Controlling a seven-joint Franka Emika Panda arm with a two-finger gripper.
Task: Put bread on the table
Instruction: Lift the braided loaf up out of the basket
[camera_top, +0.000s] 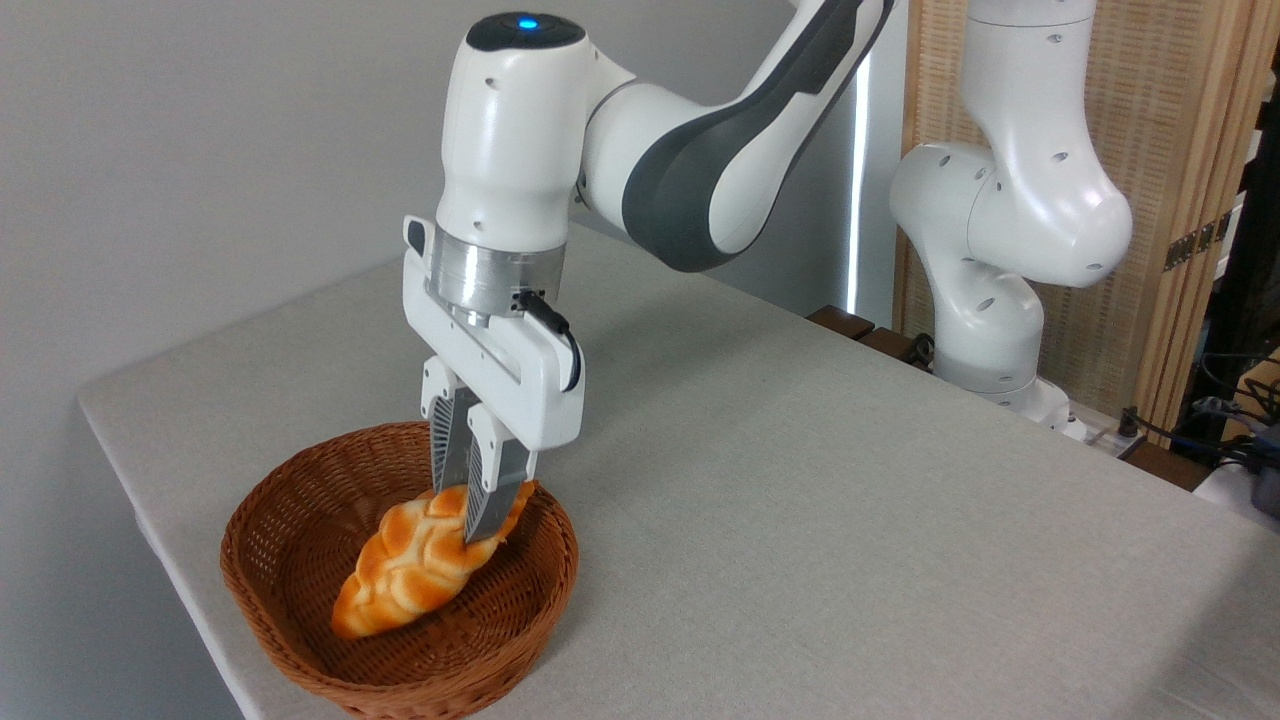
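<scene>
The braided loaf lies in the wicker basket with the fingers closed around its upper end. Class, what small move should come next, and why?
Probably a short straight lift. The fingers already pinch the braided loaf near its upper end, while its lower end points down into the wicker basket. Raising it should clear the rim before carrying it sideways to the bare table.

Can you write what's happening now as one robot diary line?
pincer: shut on bread | bread: in basket | table: no bread yet

Glossy bread (415, 565) — woven wicker basket (290, 590) — matt cloth table (800, 500).
</scene>
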